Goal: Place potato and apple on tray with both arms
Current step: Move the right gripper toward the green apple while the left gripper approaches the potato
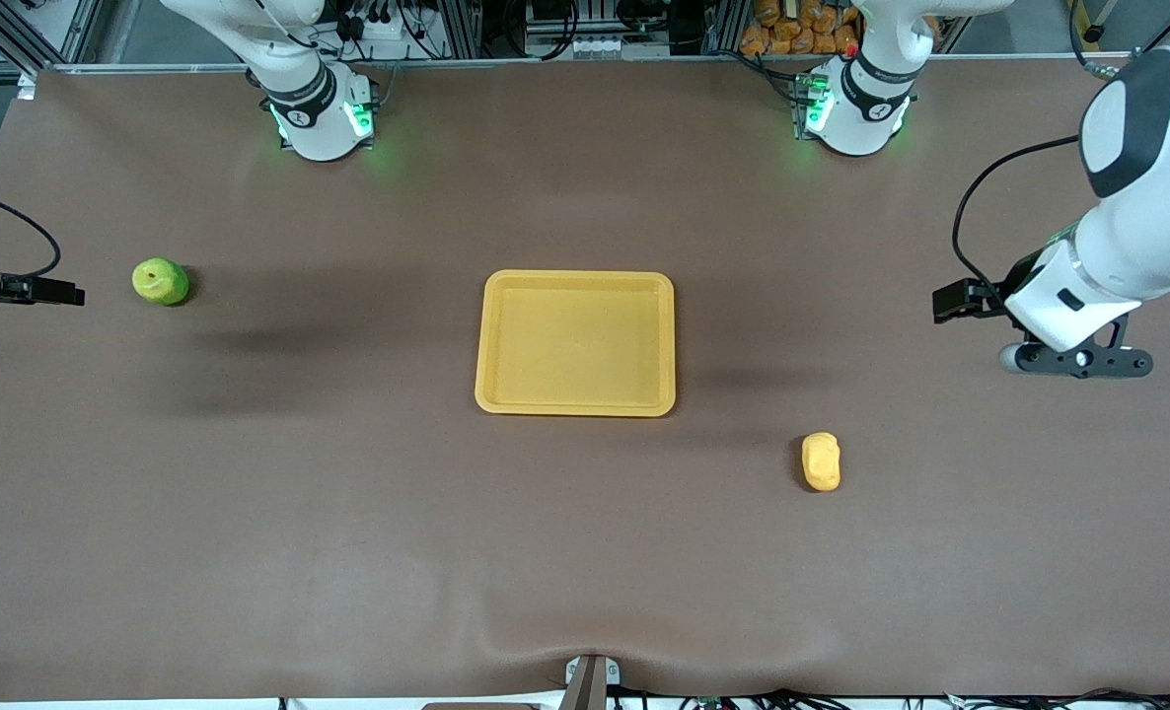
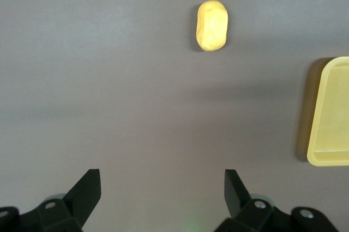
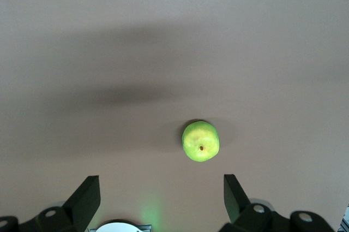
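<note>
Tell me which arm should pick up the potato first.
Left arm, probably. The potato lies toward its end of the table, and the open left tool already has it in view. The right tool, also open, is up by the apple.

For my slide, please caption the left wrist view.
Open left gripper above the table, potato ahead, tray corner visible.

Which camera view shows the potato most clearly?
The left wrist view shows the potato best: it is large there, lumpy and oblong, lying alone on the table. The front view shows it smaller, nearer to the camera than the tray. The right wrist view does not show it.
</note>
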{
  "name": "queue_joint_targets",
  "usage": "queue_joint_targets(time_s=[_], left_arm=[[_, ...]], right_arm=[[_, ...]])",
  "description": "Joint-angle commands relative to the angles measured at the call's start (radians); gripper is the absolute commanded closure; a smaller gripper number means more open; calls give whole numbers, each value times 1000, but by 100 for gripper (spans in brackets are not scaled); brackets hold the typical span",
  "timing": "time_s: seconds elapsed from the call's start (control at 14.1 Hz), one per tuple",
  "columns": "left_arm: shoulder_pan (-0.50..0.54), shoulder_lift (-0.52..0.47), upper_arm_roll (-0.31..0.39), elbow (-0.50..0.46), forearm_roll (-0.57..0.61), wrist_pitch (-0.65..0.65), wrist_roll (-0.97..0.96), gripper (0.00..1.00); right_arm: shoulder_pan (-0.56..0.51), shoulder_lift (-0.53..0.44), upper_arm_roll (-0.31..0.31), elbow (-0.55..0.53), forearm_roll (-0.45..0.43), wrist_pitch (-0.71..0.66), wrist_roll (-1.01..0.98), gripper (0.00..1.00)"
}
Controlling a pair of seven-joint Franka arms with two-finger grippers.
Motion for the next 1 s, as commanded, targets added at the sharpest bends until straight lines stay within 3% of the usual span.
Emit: queue_joint_targets(time_s=[0.0,0.71,0.93], left_arm=[[0,19,-16,-12,-5,53,-8,0],[-25,157,-16,-83,3,377,-11,0],[-35,203,-16,-83,3,423,-49,0]], right_arm=[[-28,-20,13,-62,-13,41,-21,0],[-91,-29,11,-265,-18,235,-51,0],[-102,-31,13,-320,-64,306,-51,0]])
